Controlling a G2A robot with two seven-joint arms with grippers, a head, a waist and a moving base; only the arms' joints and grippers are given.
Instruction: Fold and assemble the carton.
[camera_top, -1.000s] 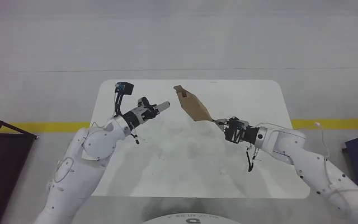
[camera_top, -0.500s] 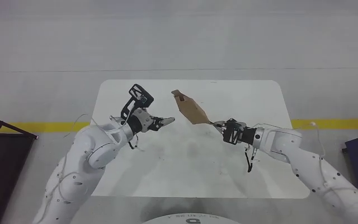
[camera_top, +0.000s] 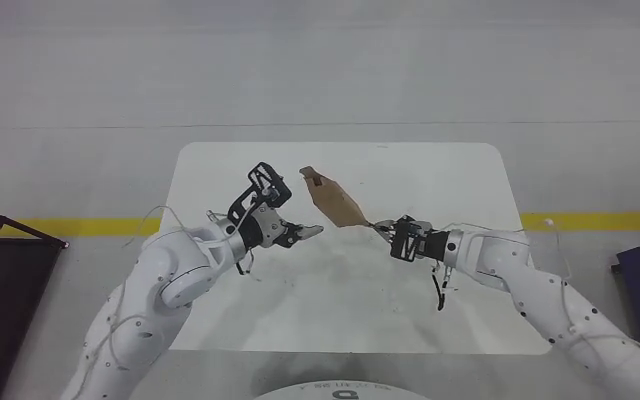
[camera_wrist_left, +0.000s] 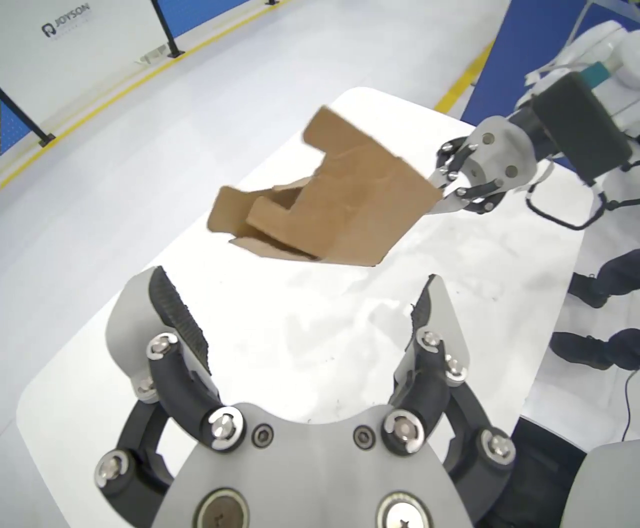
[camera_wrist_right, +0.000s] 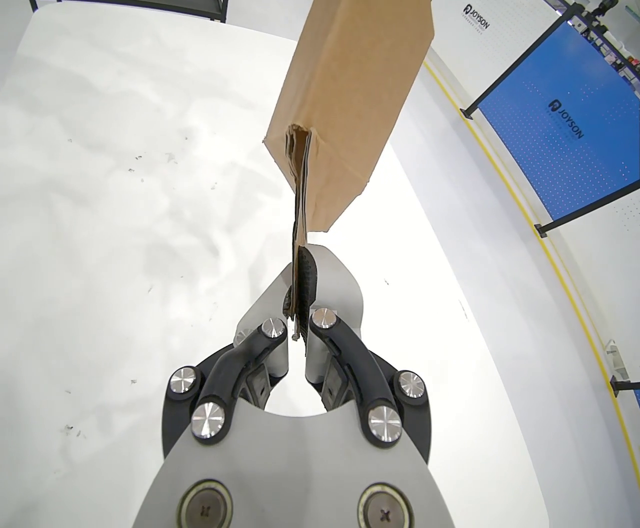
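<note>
My right fingers (camera_wrist_right: 335, 285) are pinching an edge of the brown cardboard carton (camera_top: 335, 203) above the white counter (camera_top: 440, 300); my left fingers (camera_wrist_left: 132, 320) are hanging open nearby, not touching it.

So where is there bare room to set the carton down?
Crowded mid-table, where the carton hangs from the right gripper facing the open left gripper. From there to the near edge of the table it is bare, as is the far right corner.
</note>
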